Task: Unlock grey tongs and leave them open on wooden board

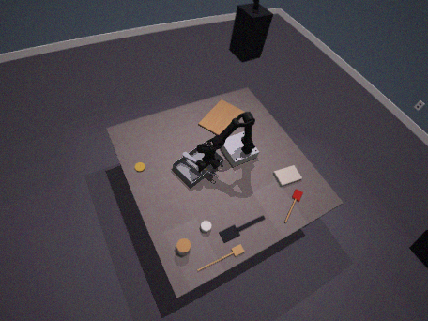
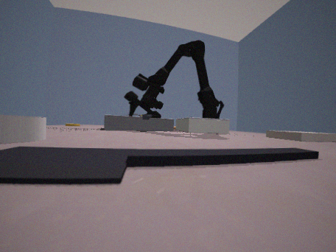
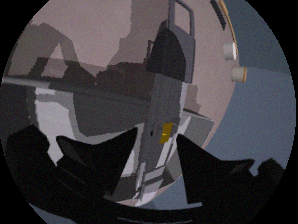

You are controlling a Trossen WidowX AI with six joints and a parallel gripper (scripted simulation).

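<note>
The grey tongs (image 1: 190, 160) (image 3: 167, 95) lie closed across the roasting tin (image 1: 182, 177) (image 2: 121, 123) (image 3: 100, 94), with one end past its rim. A small yellow piece (image 3: 166, 133) shows on them. My gripper (image 1: 208, 166) (image 2: 144, 116) (image 3: 157, 133) is open and low over the tin, its fingers apart on either side of the tongs in the wrist view. I cannot tell whether either finger touches them. The wooden board (image 1: 220, 115) lies behind the tin in the top view; the arm partly covers its near corner.
The white arm base (image 1: 236, 157) (image 2: 203, 125) stands beside the tin. A yellow disc (image 1: 140, 167), a pale block (image 1: 287, 175), a red-headed tool (image 1: 298, 195), a black spatula (image 1: 229, 234) (image 2: 221, 157), a white cup (image 1: 206, 226), an orange-topped jar (image 1: 183, 246) and a wooden tool (image 1: 237, 250) lie around.
</note>
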